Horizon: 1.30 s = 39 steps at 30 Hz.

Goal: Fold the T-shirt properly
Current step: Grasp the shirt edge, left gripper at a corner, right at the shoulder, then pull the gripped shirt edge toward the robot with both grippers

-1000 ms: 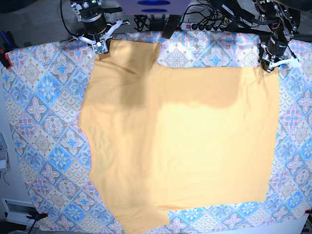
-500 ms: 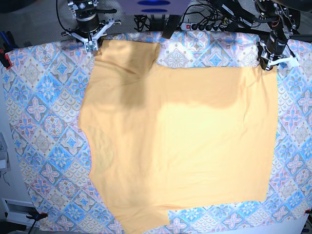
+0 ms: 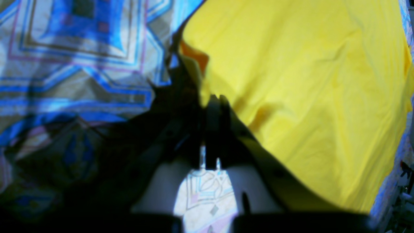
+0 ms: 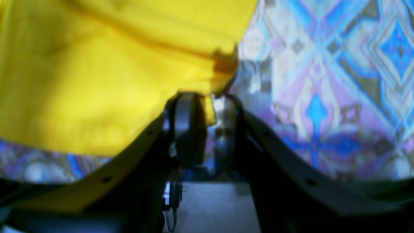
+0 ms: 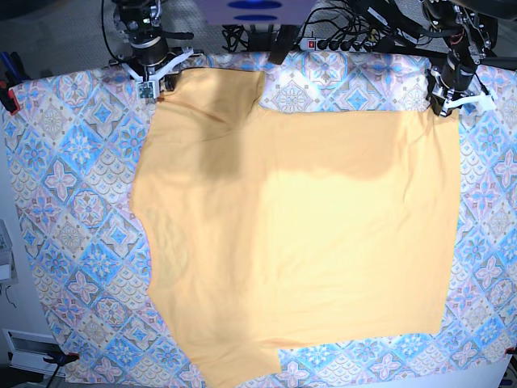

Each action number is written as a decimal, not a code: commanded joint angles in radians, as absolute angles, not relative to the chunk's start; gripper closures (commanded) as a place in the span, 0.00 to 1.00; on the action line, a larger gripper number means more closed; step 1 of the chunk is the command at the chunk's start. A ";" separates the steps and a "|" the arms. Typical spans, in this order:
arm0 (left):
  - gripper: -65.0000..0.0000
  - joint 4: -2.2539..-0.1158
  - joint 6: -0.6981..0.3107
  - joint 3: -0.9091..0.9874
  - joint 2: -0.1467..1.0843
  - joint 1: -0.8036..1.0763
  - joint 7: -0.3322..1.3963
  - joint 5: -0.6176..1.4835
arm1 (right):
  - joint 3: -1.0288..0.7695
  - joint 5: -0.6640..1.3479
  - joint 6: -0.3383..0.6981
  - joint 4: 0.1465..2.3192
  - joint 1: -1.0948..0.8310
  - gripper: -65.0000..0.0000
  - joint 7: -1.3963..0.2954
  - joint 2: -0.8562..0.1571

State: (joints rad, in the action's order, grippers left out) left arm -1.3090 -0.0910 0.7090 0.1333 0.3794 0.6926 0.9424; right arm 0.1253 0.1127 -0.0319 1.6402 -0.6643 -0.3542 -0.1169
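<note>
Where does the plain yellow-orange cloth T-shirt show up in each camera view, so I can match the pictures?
Base view: the yellow-orange cloth T-shirt lies spread flat, filling the middle of the table.
Left wrist view: it fills the upper right, its corner at the shut left gripper.
Right wrist view: it fills the upper left, its edge at the right gripper.
Shared landmark: the blue-and-pink tile-patterned tablecloth under the shirt.

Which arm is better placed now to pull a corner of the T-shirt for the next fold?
Probably the left. The left gripper is shut on a far corner of the T-shirt. The right gripper has its jaws parted at the other far corner, with cloth between them but not clamped.
</note>
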 commanded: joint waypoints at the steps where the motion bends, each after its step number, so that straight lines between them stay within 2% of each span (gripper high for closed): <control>1: 1.00 -1.308 -0.068 0.704 0.133 0.392 0.748 0.906 | 0.127 0.108 -0.035 1.638 -0.673 0.76 -0.360 -0.120; 5: 1.00 -1.308 -0.068 0.704 0.133 0.392 0.748 0.906 | 0.127 0.110 -0.031 1.638 -0.671 0.78 -0.361 -0.120; 10: 1.00 -1.308 -0.068 0.704 0.133 0.392 0.748 0.906 | 0.122 0.111 -0.031 1.635 -0.671 1.00 -0.361 -0.120; 20: 1.00 -1.308 -0.068 0.704 0.131 0.392 0.748 0.906 | 0.119 0.110 -0.031 1.702 -0.720 1.00 -0.361 -0.122; 33: 1.00 -1.308 -0.068 0.668 0.128 0.414 0.746 0.911 | 0.097 0.110 -0.028 1.784 -0.779 1.00 -0.361 -0.189; 39: 1.00 -1.308 -0.068 0.659 0.128 0.418 0.746 0.906 | 0.022 0.110 -0.028 1.810 -0.823 1.00 -0.361 -0.189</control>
State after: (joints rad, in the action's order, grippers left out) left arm -1.3140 -0.0978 0.6750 0.1356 0.4023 0.6685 0.9466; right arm 0.0296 0.1131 -0.0208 1.7943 -0.8158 -0.3756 -0.1810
